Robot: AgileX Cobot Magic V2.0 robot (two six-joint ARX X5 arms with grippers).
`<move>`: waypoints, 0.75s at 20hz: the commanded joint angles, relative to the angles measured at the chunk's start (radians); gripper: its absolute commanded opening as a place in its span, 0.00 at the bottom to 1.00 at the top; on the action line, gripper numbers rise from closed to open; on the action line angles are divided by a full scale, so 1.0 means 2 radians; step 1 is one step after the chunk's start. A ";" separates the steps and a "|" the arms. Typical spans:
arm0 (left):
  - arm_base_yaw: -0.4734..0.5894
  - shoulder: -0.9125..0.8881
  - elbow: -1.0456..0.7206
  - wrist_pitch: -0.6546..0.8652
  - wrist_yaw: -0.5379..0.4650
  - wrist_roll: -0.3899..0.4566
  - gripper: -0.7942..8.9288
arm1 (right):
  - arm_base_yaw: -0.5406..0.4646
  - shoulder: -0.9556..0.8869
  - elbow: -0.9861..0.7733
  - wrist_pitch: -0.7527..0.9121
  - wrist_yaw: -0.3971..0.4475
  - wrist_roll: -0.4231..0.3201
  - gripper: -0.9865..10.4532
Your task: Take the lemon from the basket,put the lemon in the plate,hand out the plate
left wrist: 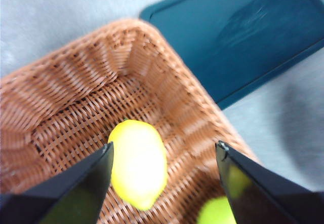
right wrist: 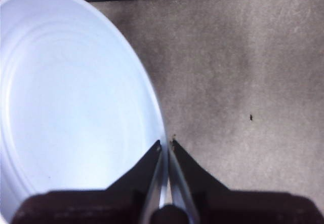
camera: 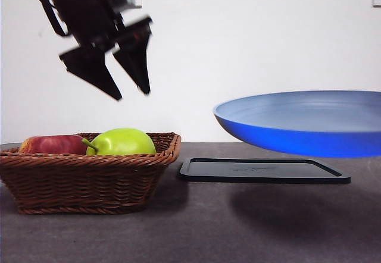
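- Hovering above the wicker basket [camera: 89,174], the left gripper [camera: 128,75] was spread wide over the lemon [left wrist: 138,163].
- The right gripper [right wrist: 165,148] pinched the blue plate [camera: 309,123]'s rim, holding it aloft.

lemon [left wrist: 138,163]: you could see it only from the left wrist; in the front view the basket [camera: 89,177] wall hid it.
plate [camera: 309,123]: its right side was cut off by the front view's edge, so you could not see there what held it up.
left gripper [camera: 128,90]: blurred in the front view, its arm cut off at the top edge.
green fruit [left wrist: 217,211]: the left wrist view showed you only a sliver, cut off by the edge and a jaw.
red apple [camera: 50,144]: mostly hidden behind the basket rim.
black tray [camera: 262,171]: partly cut off in both wrist views.
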 commanded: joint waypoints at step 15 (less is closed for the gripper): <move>-0.009 0.129 0.009 0.017 -0.032 0.037 0.42 | 0.000 0.002 0.007 0.004 -0.002 -0.013 0.09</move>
